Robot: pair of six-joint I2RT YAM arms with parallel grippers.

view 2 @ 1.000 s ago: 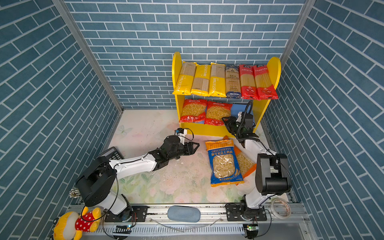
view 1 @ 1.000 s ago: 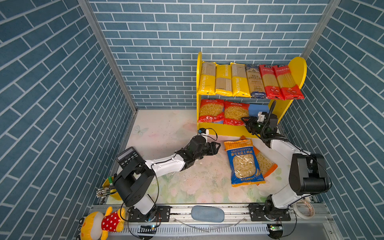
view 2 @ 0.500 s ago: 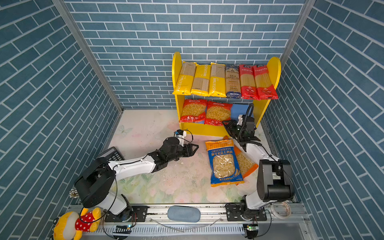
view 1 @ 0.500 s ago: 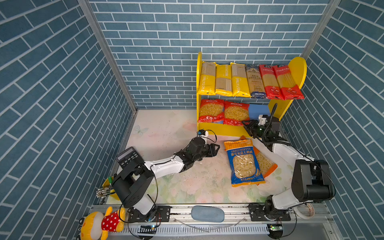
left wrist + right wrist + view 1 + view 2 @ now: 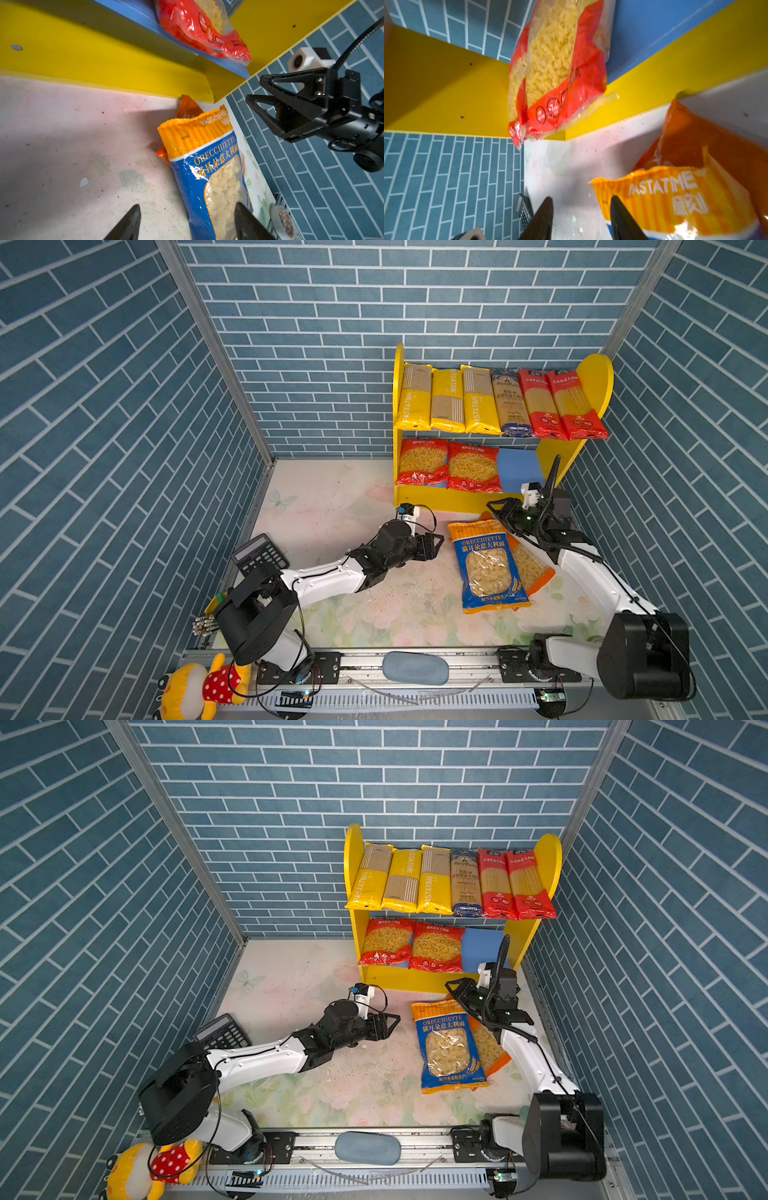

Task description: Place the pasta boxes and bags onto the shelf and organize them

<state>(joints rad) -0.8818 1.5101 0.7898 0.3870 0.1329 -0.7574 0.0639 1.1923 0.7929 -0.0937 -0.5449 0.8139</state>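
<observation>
Black left tool (image 5: 436, 546) parted, empty

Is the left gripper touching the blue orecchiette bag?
Apart. In a top view, bare floor shows between the left gripper and the blue orecchiette bag.

Shelf (image 5: 594, 377): two-tier, yellow round-topped sides, upper right of both top views.
Upper tier: six long packs side by side, namely three yellow-tan PASTATIME packs (image 5: 449, 402), one blue bag (image 5: 509, 404) and two red spaghetti bags (image 5: 557, 406); their ends overhang the front.
Lower board (image 5: 517, 468): two wide red bags (image 5: 449, 466) at its left.
ORECCHIETTE bag (image 5: 486, 568): blue, flat on the worktop (image 5: 332, 506), lower right, overlapping an orange bag (image 5: 534, 568).
</observation>
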